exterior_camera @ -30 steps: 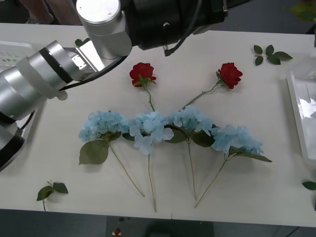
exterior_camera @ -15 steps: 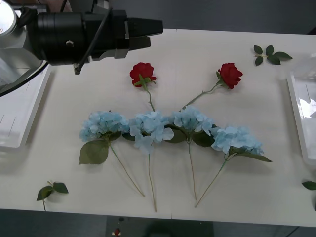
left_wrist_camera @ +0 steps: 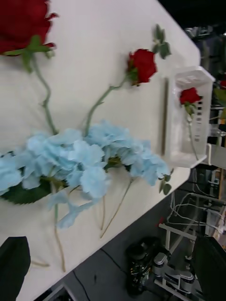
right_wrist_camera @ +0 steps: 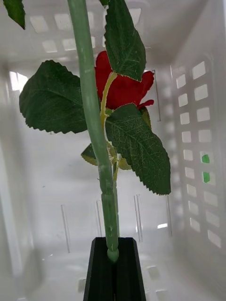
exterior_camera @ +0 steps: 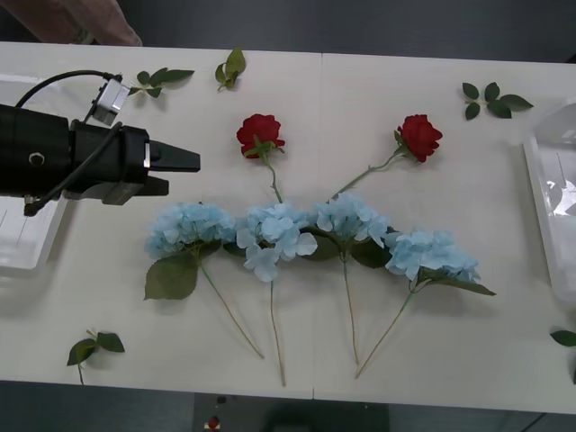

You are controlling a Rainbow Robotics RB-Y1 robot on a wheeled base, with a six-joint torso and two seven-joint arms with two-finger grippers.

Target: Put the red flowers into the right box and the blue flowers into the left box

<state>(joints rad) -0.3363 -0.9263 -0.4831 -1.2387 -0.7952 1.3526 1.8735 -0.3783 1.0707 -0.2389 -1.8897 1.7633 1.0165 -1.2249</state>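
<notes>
Holding one red rose [right_wrist_camera: 123, 87] by its stem, my right jaws are shut on it, head held up above the slotted-walled right box [right_wrist_camera: 197, 141]. My left gripper [exterior_camera: 184, 160] hovers over the bench [exterior_camera: 360, 81] just beside the leftmost of the blue flowers [exterior_camera: 306, 236]; whether its jaws are parted I cannot tell. Two red flowers [exterior_camera: 259, 133] lie beyond the blue row, their stems running beneath it. Risk noted: lifting a blue bloom may drag a tangled rose stem, and a late release may catch the leaves on the slots.
</notes>
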